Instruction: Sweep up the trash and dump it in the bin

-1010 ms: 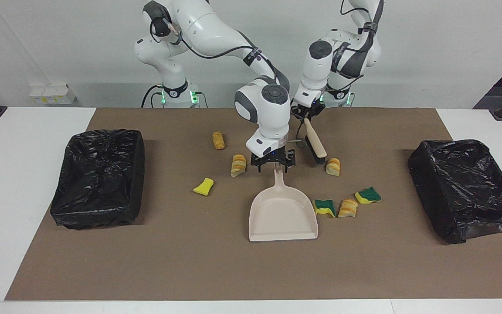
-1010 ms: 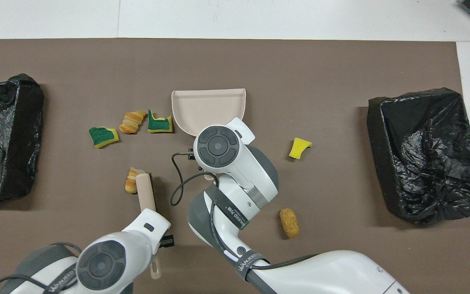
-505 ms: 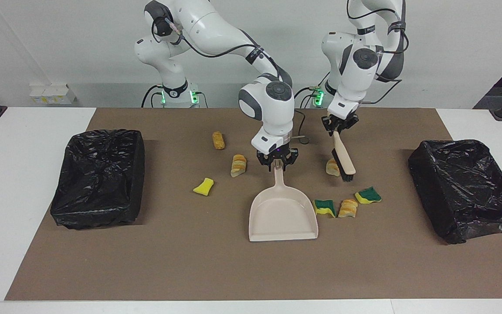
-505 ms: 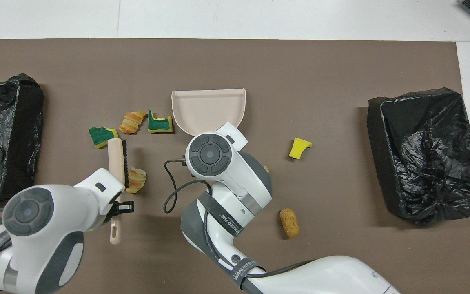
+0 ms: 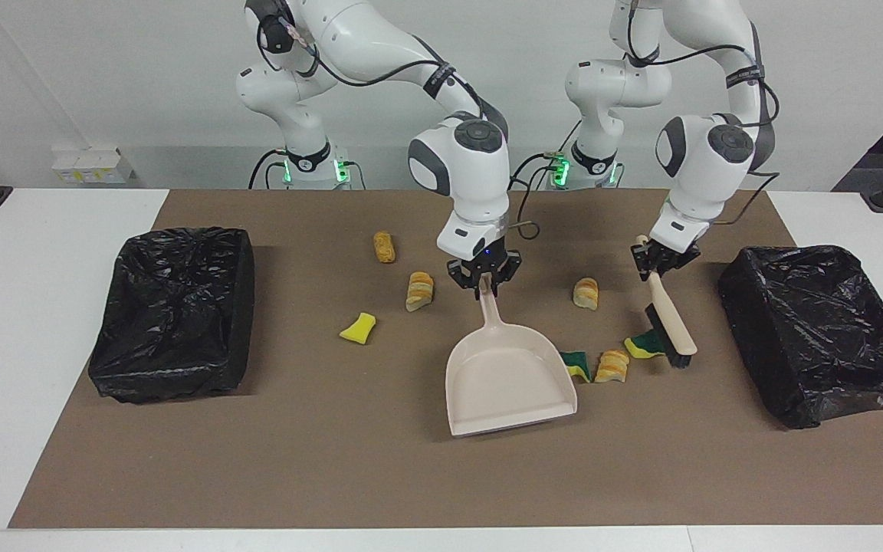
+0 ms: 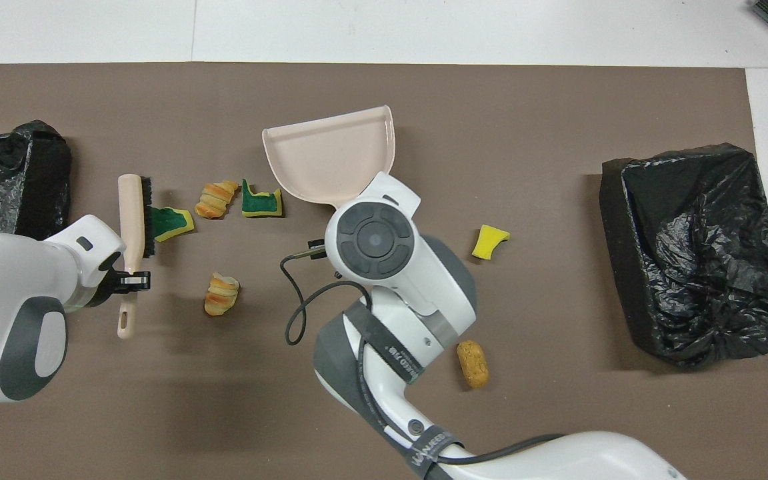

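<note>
My right gripper (image 5: 485,284) is shut on the handle of the beige dustpan (image 5: 507,377), whose side edge is held up near a green-backed sponge bit (image 5: 576,363). My left gripper (image 5: 658,261) is shut on a wooden brush (image 5: 669,316); its bristles touch another green-backed sponge bit (image 5: 643,345). A bread lump (image 5: 612,366) lies between these two bits. Other trash: a bread lump (image 5: 585,293), a bread lump (image 5: 419,290), a yellow sponge bit (image 5: 358,328) and a bread roll (image 5: 385,247). In the overhead view the dustpan (image 6: 331,160) and the brush (image 6: 132,213) also show.
A black-lined bin (image 5: 173,310) stands at the right arm's end of the brown mat, and another black-lined bin (image 5: 817,330) stands at the left arm's end. The white table edge (image 5: 441,539) runs along the mat's side farthest from the robots.
My left arm has swung the brush past a bread lump toward its own end of the table, up against the green-backed sponge bit. My right gripper has turned the dustpan toward the nearby sponge bit.
</note>
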Robot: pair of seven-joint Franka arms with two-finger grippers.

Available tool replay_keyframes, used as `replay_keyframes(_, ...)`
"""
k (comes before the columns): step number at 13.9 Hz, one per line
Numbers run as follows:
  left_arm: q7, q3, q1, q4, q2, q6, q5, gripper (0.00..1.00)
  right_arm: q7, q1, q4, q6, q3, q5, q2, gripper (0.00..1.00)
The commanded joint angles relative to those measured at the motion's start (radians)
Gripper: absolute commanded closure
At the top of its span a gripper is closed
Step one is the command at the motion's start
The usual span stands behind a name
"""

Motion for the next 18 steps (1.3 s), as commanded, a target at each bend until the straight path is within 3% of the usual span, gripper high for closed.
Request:
replay_keyframes(1,0.109,-0.011,0.059,0.079,0.098,0.026,0.01,1.0,-0.303,-0.071,-0.033,-0.08,0.01,0.006,-0.081,1.0)
replay_keyframes(4,0.135,-0.014,0.055,0.076,0.13,0.058,0.01,1.0,-0.689,-0.113,-0.033,-0.159,0.01,0.008,-0.087,1.0)
replay_keyframes(8,0.117,-0.02,-0.014,0.075,0.139,0.05,-0.006,1.0,-1.049,-0.134,-0.036,-0.24,0.01,0.005,-0.095,1.0)
replay_keyframes(12,0.004,-0.018,-0.103,0.073,0.135,0.044,-0.027,1.0,-1.209,-0.121,-0.036,-0.234,0.01,-0.012,-0.064,1.0)
replay_keyframes(18,0.016,-0.018,-0.096,0.093,0.144,0.046,-0.084,1.0,-1.35,-0.098,-0.001,-0.217,0.01,-0.053,0.005,1.0)
